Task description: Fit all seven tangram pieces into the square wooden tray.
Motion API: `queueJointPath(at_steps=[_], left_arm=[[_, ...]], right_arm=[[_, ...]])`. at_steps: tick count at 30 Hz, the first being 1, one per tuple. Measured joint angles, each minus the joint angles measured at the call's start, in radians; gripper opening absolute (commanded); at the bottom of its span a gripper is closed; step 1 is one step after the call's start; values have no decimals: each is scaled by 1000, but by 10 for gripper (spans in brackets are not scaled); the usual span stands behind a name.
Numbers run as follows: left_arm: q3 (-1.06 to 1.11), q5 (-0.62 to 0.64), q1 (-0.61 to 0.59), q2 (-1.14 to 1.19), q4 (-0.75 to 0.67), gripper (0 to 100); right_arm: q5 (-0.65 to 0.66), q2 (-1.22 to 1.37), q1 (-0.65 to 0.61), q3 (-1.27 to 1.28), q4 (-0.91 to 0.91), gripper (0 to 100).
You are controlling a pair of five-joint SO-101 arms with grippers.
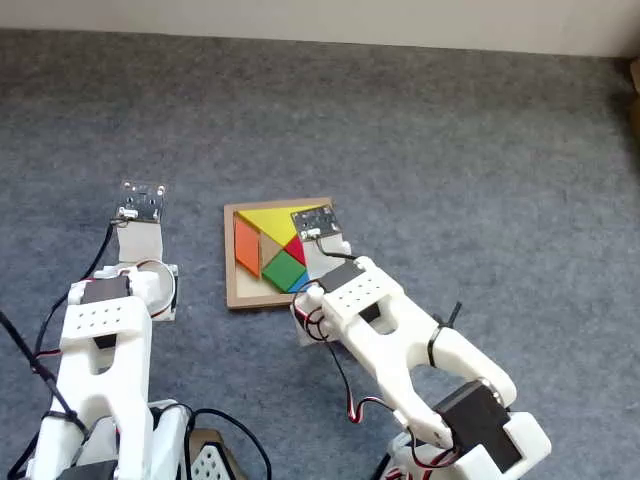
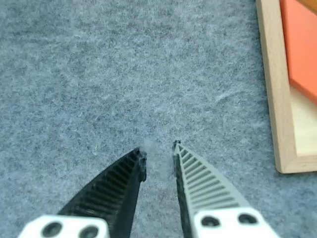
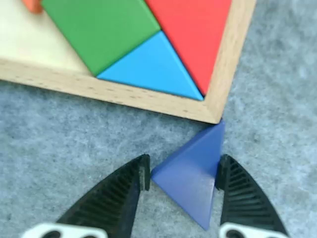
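The square wooden tray [image 1: 236, 296] lies mid-table and holds a yellow triangle [image 1: 275, 218], an orange piece [image 1: 246, 248], a red piece [image 1: 295, 250], a green square [image 1: 283, 270] and a light blue triangle [image 1: 298, 283]. A tan triangle lies between them. On the carpet just outside the tray's corner [image 3: 213, 111] lies a dark blue triangle [image 3: 193, 183]. My right gripper [image 3: 182, 173] has a finger against each side of it. My left gripper [image 2: 159, 152] hangs low over bare carpet left of the tray [image 2: 277, 99], slightly open with nothing in it.
Grey carpet covers the table. The left arm [image 1: 105, 330] stands left of the tray, and the right arm [image 1: 400, 340] reaches in from the front right. A pale wall strip runs along the far edge.
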Motion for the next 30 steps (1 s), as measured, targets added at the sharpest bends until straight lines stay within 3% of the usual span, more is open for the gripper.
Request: queueJointPath(at_steps=[14, 21, 30], left_arm=[[0, 0, -3, 0, 0, 109], [0, 0, -8, 0, 0, 109], [0, 0, -8, 0, 0, 109]], right_arm=[[61, 0, 0, 0, 38, 212], [68, 0, 3, 0, 40, 77], [69, 0, 18, 0, 77, 70]])
